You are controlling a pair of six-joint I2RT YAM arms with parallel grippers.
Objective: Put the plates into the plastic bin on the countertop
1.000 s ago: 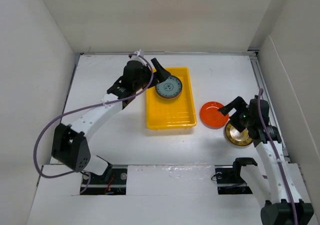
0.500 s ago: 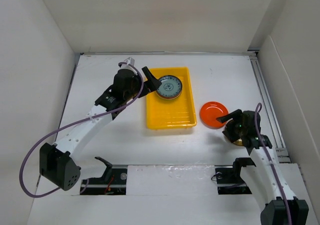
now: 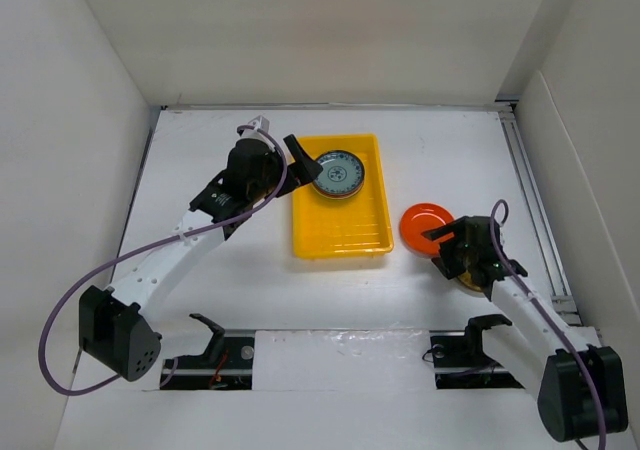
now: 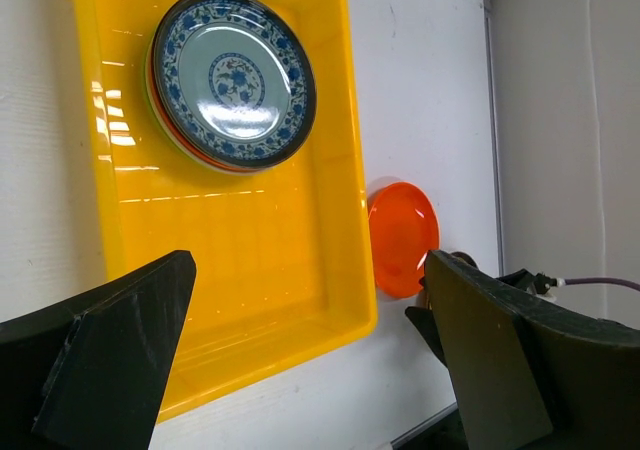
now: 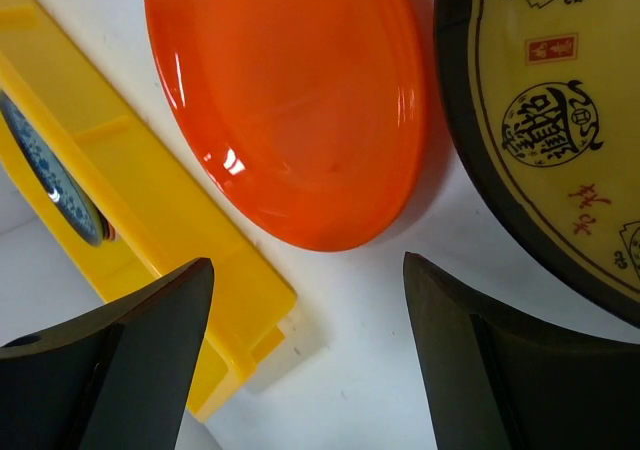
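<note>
The top view sits high above and behind the near edge of the flat white surface (image 3: pixel 220 270). It faces forward and down, far enough off to take in the whole surface and the plain white walls (image 3: pixel 90 120).

The left wrist view rides well above the shallow bright yellow plastic bin (image 4: pixel 240 260). It looks steeply down between the spread fingers of the left gripper (image 4: pixel 310 260), with the glossy round orange plate (image 4: pixel 400 235) beyond the bin's edge.

The right wrist view is very low and close. The parted fingers of the right gripper (image 5: pixel 308 262) frame that orange plate, the rim of a gold-brown patterned plate (image 5: pixel 560 100) and one corner of the bin.

All three views share the bin, the orange plate and the blue-patterned round plate (image 3: pixel 337 173).
</note>
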